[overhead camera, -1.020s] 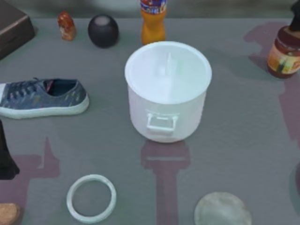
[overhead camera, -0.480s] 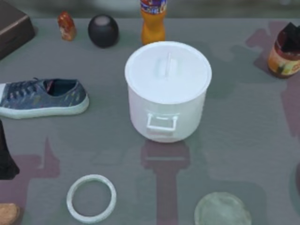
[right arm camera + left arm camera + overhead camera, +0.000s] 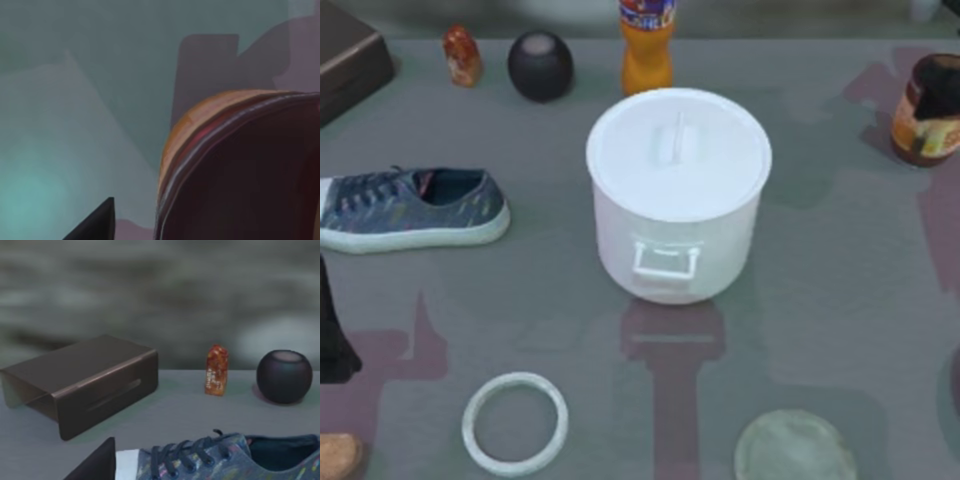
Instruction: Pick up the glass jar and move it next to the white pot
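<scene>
Jar (image 3: 929, 110): stands at the table's far right edge, well apart from the pot (image 3: 677, 190) at centre, so the carry is not yet done. Right wrist view looks down close on its lid (image 3: 250, 180); whether my right pincer is open or grips it, I cannot tell. Bottle (image 3: 647, 42) stands behind the pot; table between jar and pot lies bare. Left arm parked by the shoe (image 3: 410, 207).

Shoe (image 3: 225, 457) (blue) — beyond, dark stand (image 3: 85, 385), sphere (image 3: 284, 376)
</scene>
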Robot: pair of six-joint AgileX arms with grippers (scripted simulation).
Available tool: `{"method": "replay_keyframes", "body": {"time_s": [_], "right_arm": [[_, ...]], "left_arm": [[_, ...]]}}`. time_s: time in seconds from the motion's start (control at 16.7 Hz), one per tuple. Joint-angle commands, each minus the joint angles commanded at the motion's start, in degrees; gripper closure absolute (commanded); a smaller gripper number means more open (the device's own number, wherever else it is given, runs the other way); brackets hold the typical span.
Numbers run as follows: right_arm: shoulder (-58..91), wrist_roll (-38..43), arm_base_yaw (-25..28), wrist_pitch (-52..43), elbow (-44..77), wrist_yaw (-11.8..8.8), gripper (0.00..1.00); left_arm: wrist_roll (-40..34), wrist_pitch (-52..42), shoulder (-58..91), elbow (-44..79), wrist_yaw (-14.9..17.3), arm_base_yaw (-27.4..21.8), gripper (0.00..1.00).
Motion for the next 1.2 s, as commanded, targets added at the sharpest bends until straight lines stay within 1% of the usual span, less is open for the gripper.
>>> {"method": "replay_keyframes", "body": {"time_s": [0.3, 0.6, 1.2], "right_arm": [[-0.2, 0.6, 0.6, 6.4, -6.5, 0.1, 0.0], [-0.2, 0.7, 0.7, 7.2, -7.3, 0.1, 0.0], [-0.2, 0.7, 0.7, 7.2, -7.3, 0.1, 0.75]], "left_arm": [[0.0, 0.0, 0.0, 0.0, 0.0, 0.0, 0.0], [0.0, 0.0, 0.0, 0.0, 0.0, 0.0, 0.0], [0.0, 0.0, 0.0, 0.0, 0.0, 0.0, 0.0]]}}
